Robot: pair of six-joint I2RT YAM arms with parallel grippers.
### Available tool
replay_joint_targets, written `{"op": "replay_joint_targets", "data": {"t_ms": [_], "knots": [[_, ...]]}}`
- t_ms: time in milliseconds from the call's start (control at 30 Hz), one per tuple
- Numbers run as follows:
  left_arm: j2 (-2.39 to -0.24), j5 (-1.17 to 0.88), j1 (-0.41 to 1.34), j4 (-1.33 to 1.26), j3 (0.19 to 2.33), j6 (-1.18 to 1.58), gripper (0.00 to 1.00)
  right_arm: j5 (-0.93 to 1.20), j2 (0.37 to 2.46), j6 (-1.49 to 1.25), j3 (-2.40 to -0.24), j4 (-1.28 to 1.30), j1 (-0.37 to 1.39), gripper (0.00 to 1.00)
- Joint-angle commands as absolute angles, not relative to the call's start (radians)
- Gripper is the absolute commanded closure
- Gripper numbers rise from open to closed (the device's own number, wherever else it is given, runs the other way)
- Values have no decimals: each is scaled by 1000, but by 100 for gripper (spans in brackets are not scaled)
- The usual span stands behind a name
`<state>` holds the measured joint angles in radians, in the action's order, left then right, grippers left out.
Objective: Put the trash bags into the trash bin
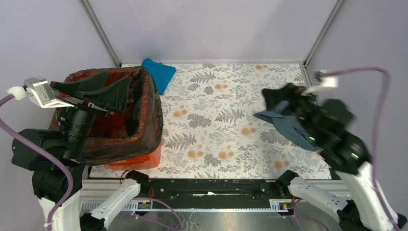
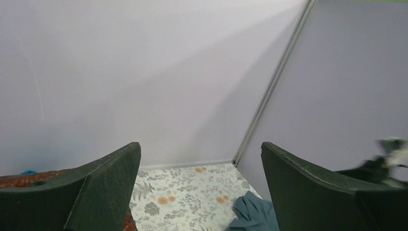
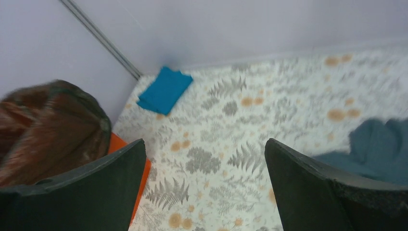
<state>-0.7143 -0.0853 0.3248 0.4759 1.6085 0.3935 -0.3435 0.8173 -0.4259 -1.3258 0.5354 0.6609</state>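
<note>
A: How many of each?
B: One trash bin (image 1: 137,161) on the table's (image 1: 226,110) left edge, one trash bag (image 1: 150,115) draped over its rim, and two cloths: grey-blue cloth (image 1: 288,126), teal cloth (image 1: 159,72).
A: Do the views differ?
B: Only the top view shows the whole bin.
A: And the pincers?
B: The left gripper (image 2: 199,144) gapes empty above the bag. The right gripper (image 3: 204,142), equally wide and empty, is well apart by the right edge.

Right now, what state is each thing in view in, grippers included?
trash bag: opened inside the bin, draped over its rim.
trash bin: upright, lined.
teal cloth: folded, flat.
grey-blue cloth: crumpled.
left gripper: open, empty.
right gripper: open, empty.
</note>
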Motion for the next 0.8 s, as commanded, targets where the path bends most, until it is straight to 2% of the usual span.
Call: {"op": "replay_joint_targets", "data": {"t_ms": [0, 67, 233, 767], "knots": [[-721, -3, 327, 416, 1635, 396, 1, -304, 707, -206, -1532, 756, 666, 0], [-722, -16, 327, 392, 1627, 413, 1, -226, 691, -216, -1618, 768, 666, 0], [-752, -11, 327, 409, 1654, 425, 1, -220, 688, -238, -1733, 787, 666, 0], [-730, 33, 326, 454, 1666, 410, 1, -284, 662, -219, -1682, 718, 666, 0]]}}
